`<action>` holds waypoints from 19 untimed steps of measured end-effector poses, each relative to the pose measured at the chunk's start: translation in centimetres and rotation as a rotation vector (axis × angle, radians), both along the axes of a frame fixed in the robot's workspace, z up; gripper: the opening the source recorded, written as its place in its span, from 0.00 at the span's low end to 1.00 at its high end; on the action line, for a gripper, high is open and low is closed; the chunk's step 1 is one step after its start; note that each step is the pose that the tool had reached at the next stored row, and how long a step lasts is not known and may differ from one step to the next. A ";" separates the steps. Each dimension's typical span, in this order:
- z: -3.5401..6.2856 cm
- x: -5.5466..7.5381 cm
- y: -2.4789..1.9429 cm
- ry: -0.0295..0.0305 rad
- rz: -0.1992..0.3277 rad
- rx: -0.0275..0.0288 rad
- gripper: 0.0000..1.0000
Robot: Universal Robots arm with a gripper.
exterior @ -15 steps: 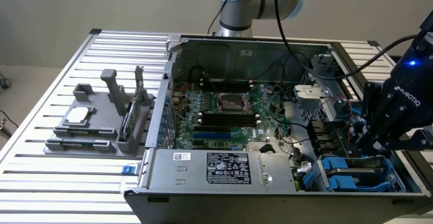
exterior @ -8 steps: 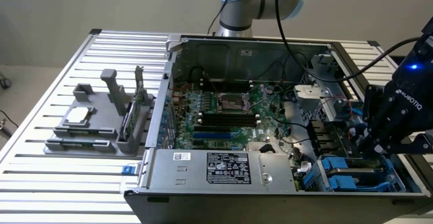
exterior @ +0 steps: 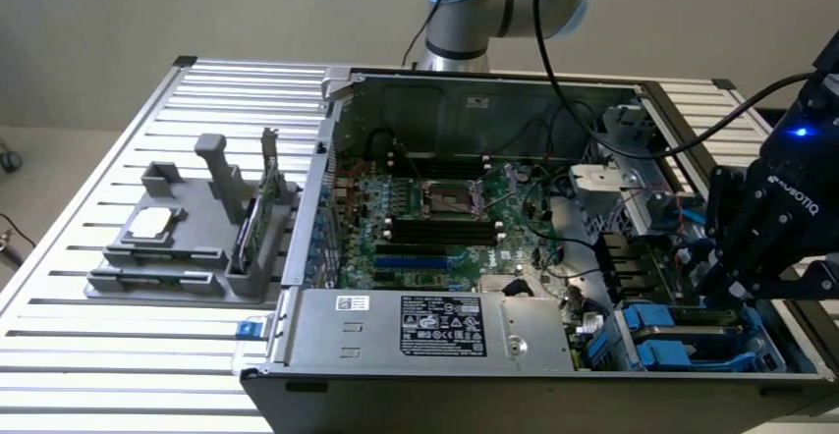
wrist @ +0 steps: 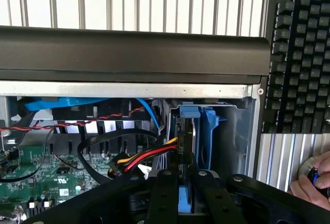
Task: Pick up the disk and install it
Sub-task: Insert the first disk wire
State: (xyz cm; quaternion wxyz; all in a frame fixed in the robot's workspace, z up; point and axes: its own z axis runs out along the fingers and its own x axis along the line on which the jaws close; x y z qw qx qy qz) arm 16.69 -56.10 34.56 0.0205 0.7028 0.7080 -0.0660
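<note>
Blue-framed disk [wrist: 186, 203] pinched by the tool [wrist: 186, 182] inside the computer case [wrist: 134, 59].

- The arm [exterior: 505, 2] rises behind the scene; its grey and blue joint stands at the upper edge of the exterior view.
- The black gripper [exterior: 734, 282] hangs low at the exterior view's right, pointing down.
- In the wrist view its two black fingers [wrist: 164, 195] stand close together, gripping the blue-edged disk [wrist: 185, 203] between them.
</note>
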 end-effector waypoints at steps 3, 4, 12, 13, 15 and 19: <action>-0.07 0.0 0.01 0.0000 0.000 0.0002 0.17; -0.12 0.0 0.01 0.0000 0.000 0.0000 0.17; -0.49 0.0 0.00 0.0000 0.000 0.0002 0.17; -0.53 0.0 0.00 0.0000 0.000 0.0001 0.17; -0.58 0.0 0.00 0.0000 0.000 0.0000 0.17; -0.85 0.0 -0.01 -0.0024 0.000 0.0000 0.17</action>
